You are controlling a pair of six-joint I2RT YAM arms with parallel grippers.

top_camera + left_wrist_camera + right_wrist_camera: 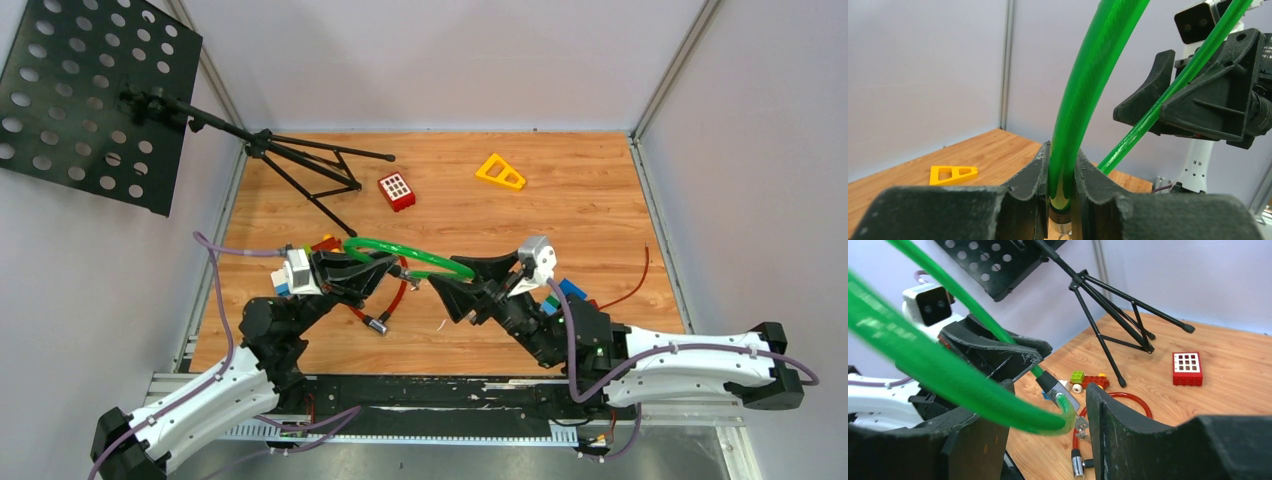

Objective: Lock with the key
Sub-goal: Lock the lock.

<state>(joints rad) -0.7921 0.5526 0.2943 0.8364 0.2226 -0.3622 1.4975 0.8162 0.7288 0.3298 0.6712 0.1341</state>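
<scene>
A green cable lock (400, 248) arcs in the air between my two grippers. My left gripper (1062, 162) is shut on the green cable just above its metal end, and it shows in the top view (392, 266) too. My right gripper (1048, 407) stands open, with the other stretch of the green cable (948, 375) lying loosely between its spread fingers (1108, 425). The cable's tip meets the silver lock body (1064, 395). Small silver keys (1081, 424) hang just below that body. In the top view the right gripper (452, 278) sits at the cable's right end.
A red cable lock (1128, 400) lies on the wood below, its barrel (1077, 465) towards me. Lego bricks (1090, 380), a red block (396, 190) and a yellow triangle (500, 172) lie farther back. A black music stand (90, 100) fills the back left.
</scene>
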